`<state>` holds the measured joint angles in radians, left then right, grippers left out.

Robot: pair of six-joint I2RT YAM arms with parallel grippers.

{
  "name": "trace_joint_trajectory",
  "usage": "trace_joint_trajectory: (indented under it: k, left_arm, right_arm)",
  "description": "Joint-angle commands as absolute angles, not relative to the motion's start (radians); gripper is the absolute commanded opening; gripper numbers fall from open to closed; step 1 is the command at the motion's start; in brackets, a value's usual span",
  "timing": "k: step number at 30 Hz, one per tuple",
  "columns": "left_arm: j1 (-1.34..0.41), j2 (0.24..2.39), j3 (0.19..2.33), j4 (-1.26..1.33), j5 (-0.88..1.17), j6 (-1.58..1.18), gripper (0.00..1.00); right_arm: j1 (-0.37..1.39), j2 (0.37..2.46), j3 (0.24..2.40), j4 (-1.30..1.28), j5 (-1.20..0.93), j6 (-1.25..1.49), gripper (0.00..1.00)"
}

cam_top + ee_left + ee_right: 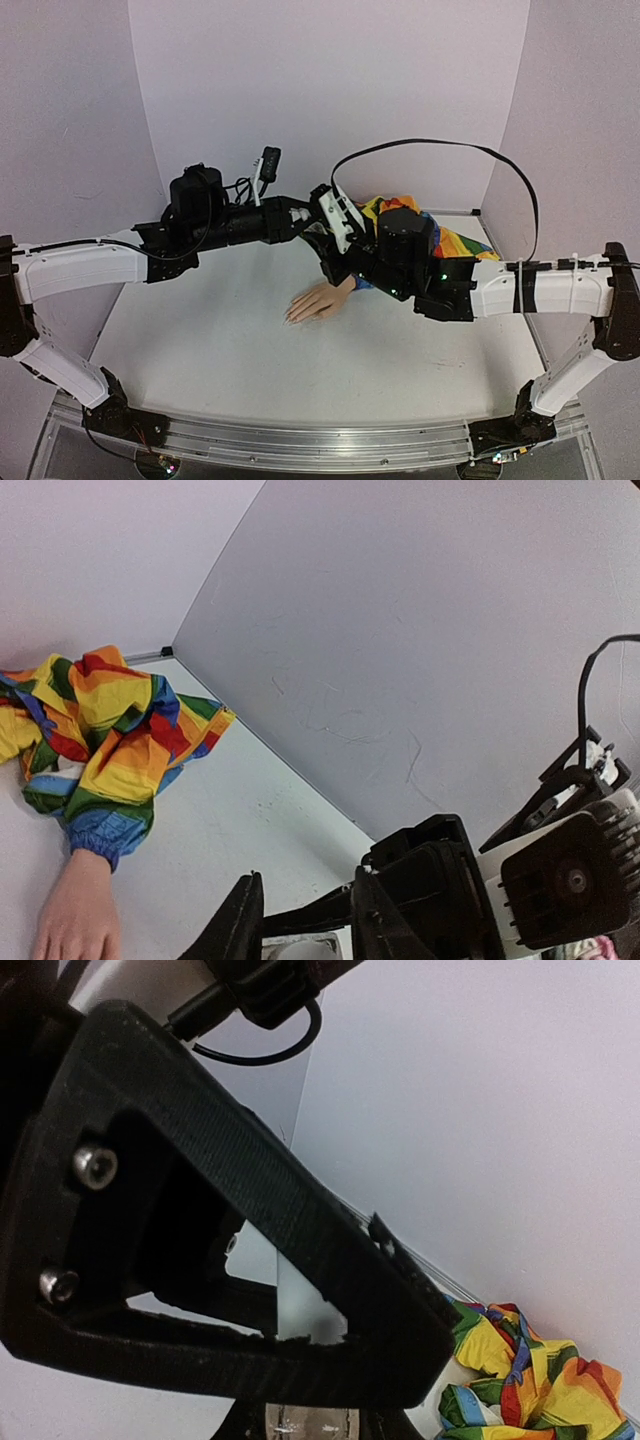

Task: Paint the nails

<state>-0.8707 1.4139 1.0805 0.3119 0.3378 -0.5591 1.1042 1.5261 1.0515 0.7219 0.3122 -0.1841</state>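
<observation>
Mannequin hand (318,301): lies palm down at mid-table, fingers aimed toward 8 o'clock in the top view, rainbow sleeve (455,240) trailing off toward 2 o'clock.
Nails (294,316): sit at the fingertips, uncovered, well apart from both grippers; too small to tell whether any paint is on them.
Left gripper (338,222): reaches across from 9 o'clock and hangs above the wrist; fingers stand apart around a cropped pale object (300,946), grip or gap impossible to tell.
Right gripper (350,268): comes in from 3 o'clock, fingers apart around something pale, meeting the left just above the cuff; what it pinches, if anything, cannot be made out.
Step in hand: looks like preparation, with both tools busy together over the sleeve end and nothing at the fingertips yet.
Next move: likely calls for freeing a brush and carrying it down toward 7 o'clock, landing lightly on one tiny nail without nudging the hand across the table (220,340).
</observation>
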Motion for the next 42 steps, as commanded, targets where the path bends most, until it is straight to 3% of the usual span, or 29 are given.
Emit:
trace_joint_trajectory:
  k: [1,5,8,11,14,17,21,25,26,35,37,42]
  left_arm:
    - [-0.879,1.417,1.139,0.354,0.360,-0.555,0.25]
    - [-0.882,1.416,1.127,0.357,0.407,-0.529,0.02]
    - [-0.883,1.418,1.123,0.357,0.496,-0.477,0.00]
    - [-0.883,1.433,1.137,0.359,0.666,-0.406,0.00]
    - [-0.883,1.452,1.166,0.370,0.966,-0.326,0.00]
    - [-0.895,1.445,1.182,0.388,1.224,-0.263,0.00]
    - [-0.908,1.401,1.176,0.388,1.330,-0.204,0.00]
    - [-0.909,1.387,1.159,0.390,1.231,-0.197,0.00]
    - [-0.909,1.389,1.157,0.389,1.189,-0.212,0.02]
    - [-0.892,1.275,1.051,0.375,0.730,-0.279,0.88]
    - [-0.883,1.255,1.042,0.354,0.591,-0.328,0.95]
    - [-0.861,1.269,1.054,0.324,0.421,-0.521,0.96]
  right_arm:
    - [1.112,1.510,1.095,0.807,0.325,-0.177,0.00]
    - [1.112,1.480,1.080,0.818,0.245,-0.149,0.00]
    - [1.098,1.438,1.067,0.801,0.090,-0.125,0.00]
    - [1.007,1.379,1.047,0.780,-0.311,-0.015,0.00]
    - [0.891,1.335,1.028,0.840,-0.770,0.145,0.00]
    - [0.888,1.306,1.015,0.926,-1.052,0.239,0.00]
    - [0.887,1.244,0.978,0.956,-1.108,0.281,0.00]
    - [0.887,1.203,0.944,0.937,-1.014,0.246,0.00]
    - [0.886,1.199,0.943,0.912,-0.979,0.222,0.00]
    - [0.888,1.219,0.935,0.719,-0.491,0.015,0.00]
    - [0.889,1.236,0.936,0.719,-0.398,0.008,0.00]
    - [0.917,1.310,0.967,0.724,-0.079,-0.046,0.00]
